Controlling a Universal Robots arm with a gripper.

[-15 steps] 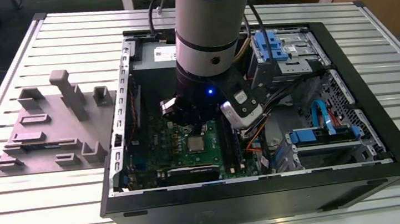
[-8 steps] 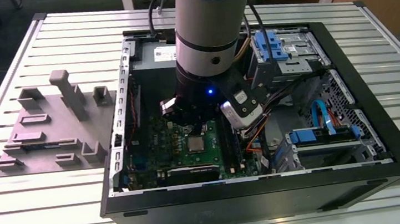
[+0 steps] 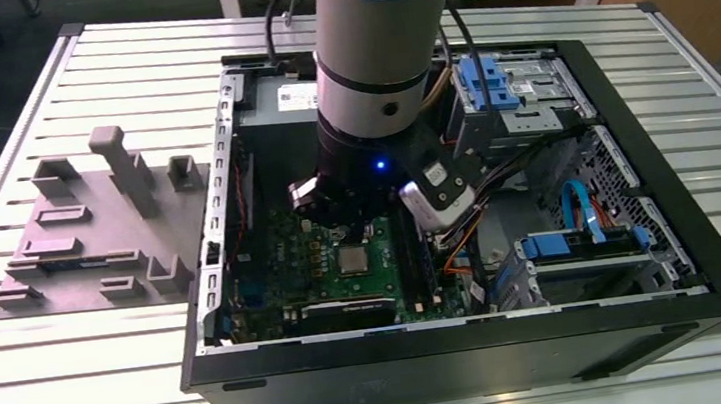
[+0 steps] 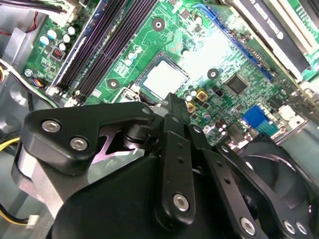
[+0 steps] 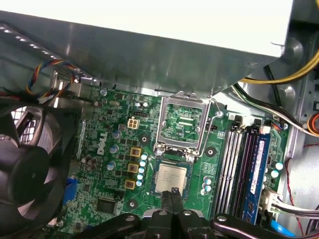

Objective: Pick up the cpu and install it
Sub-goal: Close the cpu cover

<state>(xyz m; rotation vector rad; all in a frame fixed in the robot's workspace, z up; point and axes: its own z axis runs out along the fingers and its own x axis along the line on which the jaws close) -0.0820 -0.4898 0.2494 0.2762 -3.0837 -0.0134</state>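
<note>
The cpu (image 5: 172, 178) is a small silvery square lying flat in its socket on the green motherboard (image 5: 110, 149). It also shows in the second wrist view as the cpu (image 4: 162, 79) and in the exterior view as the cpu (image 3: 353, 259). My gripper (image 5: 173, 192) hangs just above the cpu's near edge, its two black fingertips pressed together with nothing between them. In the second wrist view the gripper (image 4: 174, 105) points down at the board beside the chip. The silver hinged socket frame (image 5: 182, 122) stands swung open beyond the cpu.
The open computer case (image 3: 484, 350) walls in the arm (image 3: 381, 69). A black fan (image 5: 25, 164), memory slots (image 5: 239, 164), loose cables (image 5: 279, 74) and blue drive bays (image 3: 580, 239) crowd the board. A grey fixture block (image 3: 96, 240) sits on the table at the exterior view's left.
</note>
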